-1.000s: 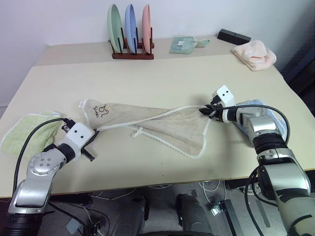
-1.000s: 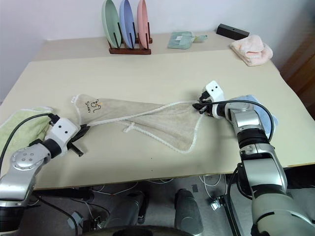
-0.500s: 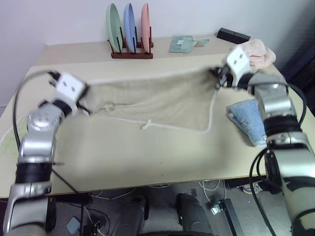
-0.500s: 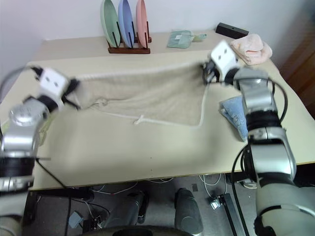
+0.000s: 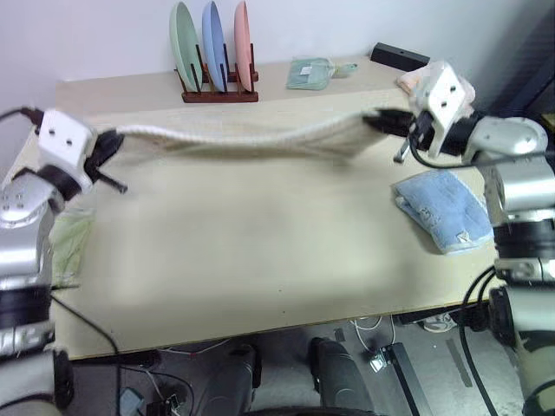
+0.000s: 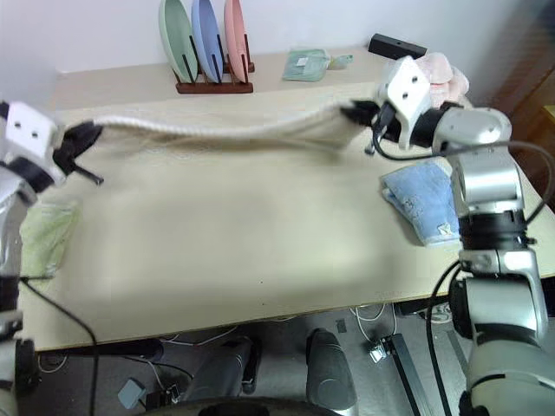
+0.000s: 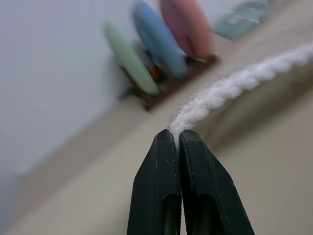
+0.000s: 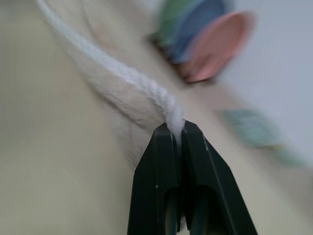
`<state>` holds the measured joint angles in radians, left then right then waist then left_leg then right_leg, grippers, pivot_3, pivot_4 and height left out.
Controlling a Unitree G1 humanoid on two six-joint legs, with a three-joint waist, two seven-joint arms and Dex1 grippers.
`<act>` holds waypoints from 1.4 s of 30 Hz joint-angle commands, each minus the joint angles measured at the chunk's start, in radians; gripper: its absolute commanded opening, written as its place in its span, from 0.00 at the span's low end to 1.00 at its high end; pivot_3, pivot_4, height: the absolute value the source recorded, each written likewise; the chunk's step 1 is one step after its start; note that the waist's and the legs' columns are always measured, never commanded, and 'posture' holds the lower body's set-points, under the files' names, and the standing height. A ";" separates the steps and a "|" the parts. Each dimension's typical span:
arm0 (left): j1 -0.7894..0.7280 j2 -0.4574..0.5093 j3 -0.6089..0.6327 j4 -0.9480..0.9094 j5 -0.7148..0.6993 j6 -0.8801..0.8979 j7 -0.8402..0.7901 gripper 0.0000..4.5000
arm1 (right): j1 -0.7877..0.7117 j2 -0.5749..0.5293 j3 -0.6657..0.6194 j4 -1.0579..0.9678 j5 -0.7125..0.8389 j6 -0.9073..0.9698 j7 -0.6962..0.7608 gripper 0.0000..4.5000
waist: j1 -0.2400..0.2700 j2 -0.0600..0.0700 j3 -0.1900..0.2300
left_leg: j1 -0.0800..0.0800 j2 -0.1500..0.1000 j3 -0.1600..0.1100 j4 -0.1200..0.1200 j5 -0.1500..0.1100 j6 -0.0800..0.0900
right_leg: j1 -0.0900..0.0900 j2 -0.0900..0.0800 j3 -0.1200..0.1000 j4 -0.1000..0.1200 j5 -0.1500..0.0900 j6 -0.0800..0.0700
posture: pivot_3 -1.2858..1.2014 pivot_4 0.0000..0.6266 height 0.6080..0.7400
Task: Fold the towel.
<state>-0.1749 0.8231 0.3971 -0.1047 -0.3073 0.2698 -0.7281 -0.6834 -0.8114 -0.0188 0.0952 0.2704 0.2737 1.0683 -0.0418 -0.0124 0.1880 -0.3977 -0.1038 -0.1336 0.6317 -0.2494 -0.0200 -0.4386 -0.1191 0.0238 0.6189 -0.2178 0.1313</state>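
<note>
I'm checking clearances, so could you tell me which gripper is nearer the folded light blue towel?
Right. The right gripper hangs high, behind and to the left of the light blue towel; the left gripper is across the table.

We see the beige towel (image 5: pixel 243 139) only as a motion-blurred band, its logo lost; the plates (image 7: pixel 161 44) look soft, perhaps three of them.

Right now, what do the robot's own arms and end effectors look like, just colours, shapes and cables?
Both arms are built of silver-grey metallic segments with black joint bands. Each wrist carries a white boxy housing with two small dark dots. A black cable loops along each arm. The left end effector and right end effector each have two slim black fingers tapering to narrow tips, with slotted hollows lower down.
</note>
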 commanded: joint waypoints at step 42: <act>-0.265 -0.078 -0.252 0.511 0.115 -0.116 -0.070 0.53 | 0.078 0.070 0.032 0.194 -0.125 -0.007 -0.149 0.51 | 0.026 0.000 0.000 | 0.006 0.009 0.011 0.003 0.000 -0.001 | 0.007 0.004 -0.001 -0.001 0.004 -0.002 | 0.52 0.24 0.96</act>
<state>-0.4377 0.7406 0.1048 0.4186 -0.1851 0.1680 -0.8185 -0.5942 -0.7268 0.0482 0.3345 0.1359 0.2841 0.9216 -0.0155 -0.0124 0.1877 -0.3912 -0.0951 -0.1226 0.6352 -0.2491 -0.0210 -0.4315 -0.1155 0.0223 0.6183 -0.2139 0.1288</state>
